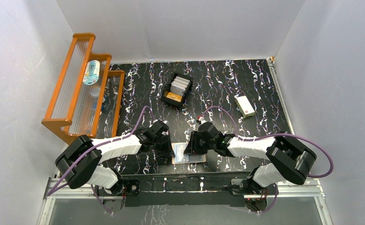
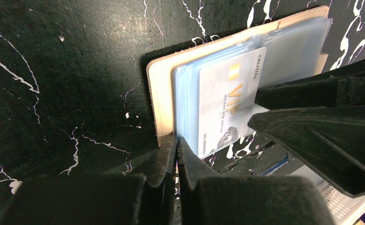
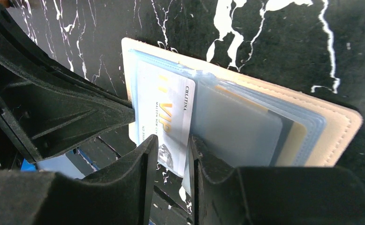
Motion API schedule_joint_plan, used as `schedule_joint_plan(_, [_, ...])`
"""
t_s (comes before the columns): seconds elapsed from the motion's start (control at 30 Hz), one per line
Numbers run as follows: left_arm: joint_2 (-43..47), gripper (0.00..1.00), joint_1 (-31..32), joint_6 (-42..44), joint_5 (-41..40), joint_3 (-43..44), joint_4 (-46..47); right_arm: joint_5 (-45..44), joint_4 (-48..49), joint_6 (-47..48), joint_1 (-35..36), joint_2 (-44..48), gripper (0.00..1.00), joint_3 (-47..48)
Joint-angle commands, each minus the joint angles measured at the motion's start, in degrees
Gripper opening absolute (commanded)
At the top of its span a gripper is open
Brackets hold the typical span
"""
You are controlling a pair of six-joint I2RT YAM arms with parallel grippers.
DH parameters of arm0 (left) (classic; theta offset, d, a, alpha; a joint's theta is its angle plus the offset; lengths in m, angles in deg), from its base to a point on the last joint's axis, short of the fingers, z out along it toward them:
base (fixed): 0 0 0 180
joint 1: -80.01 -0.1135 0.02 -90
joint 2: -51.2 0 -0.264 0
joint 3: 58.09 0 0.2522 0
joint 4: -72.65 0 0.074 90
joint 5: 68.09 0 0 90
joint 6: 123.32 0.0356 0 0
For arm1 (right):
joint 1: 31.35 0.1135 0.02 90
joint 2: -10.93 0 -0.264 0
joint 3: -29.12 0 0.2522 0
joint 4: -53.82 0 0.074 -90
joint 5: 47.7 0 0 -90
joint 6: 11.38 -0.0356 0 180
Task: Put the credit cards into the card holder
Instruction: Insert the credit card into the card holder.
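Card holder (image 1: 188,154) open, sleeves up, at the middle of the near edge of the bench (image 1: 227,89). Insertion step, seemingly: left hand (image 2: 177,139) pinched tight on a sleeve edge, right hand (image 3: 172,145) narrow, fingers apart over a white VIP card (image 3: 164,110) in the sleeve. Calls next for at most a last push deeper into the sleeve.

Bright even light, blurred foregrounds
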Motion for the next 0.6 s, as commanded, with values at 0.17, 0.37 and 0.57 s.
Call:
schedule_joint_plan(0.17, [1.37,0.04,0.59,0.4,-1.94,0.44,-5.16,0.21,-0.47,0.53,0.92,1.2,0.39,2.4])
schedule_joint_plan(0.37, [7.17,0.19,0.59,0.67,-6.07,2.75,-9.1,-6.1,-8.61,2.26,0.85,7.85,0.44,4.38])
schedule_joint_plan(0.57, [13.43,0.32,0.54,3.01,-14.57,7.39,-15.8,-11.99,-14.08,12.01,-1.88,9.91,0.52,10.96])
